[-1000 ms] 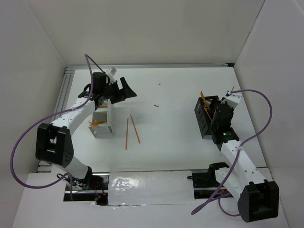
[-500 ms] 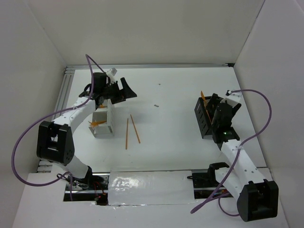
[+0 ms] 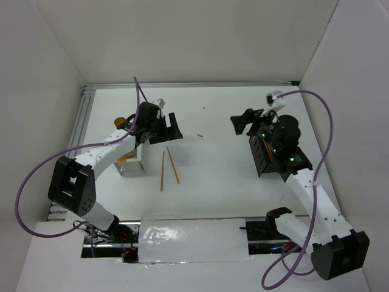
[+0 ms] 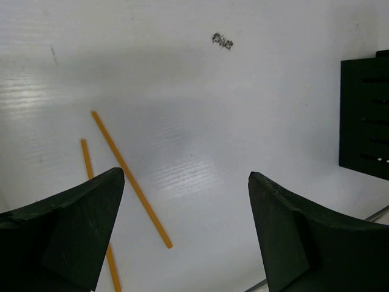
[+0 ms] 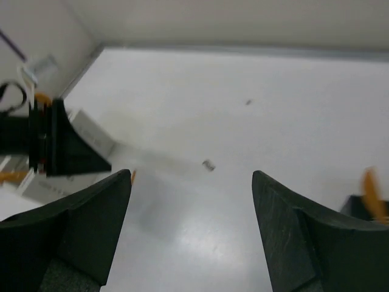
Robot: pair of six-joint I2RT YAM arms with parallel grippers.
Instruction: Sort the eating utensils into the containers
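Start at the left: the white slotted plastic caddy [image 3: 137, 167] stands on the surface. Your left claw [image 3: 164, 129] hangs just right of it, jaws wide apart and holding nothing. Just nearer than that claw lie two thin orange plastic sticks, flat on the surface and clear of both caddies. The left stick [image 3: 162, 171] runs almost straight near to far. The right stick [image 3: 173, 165] slants from far-left to near-right, so their far ends nearly meet and the near ends spread. Neither shows a head, so I cannot tell which way either points. The next job looks like lifting one stick: turn the jaws across its width, aim where the pair spreads, and go low. Your right claw [image 3: 245, 120] is also apart and empty, just left of the black slotted caddy [image 3: 258, 159].
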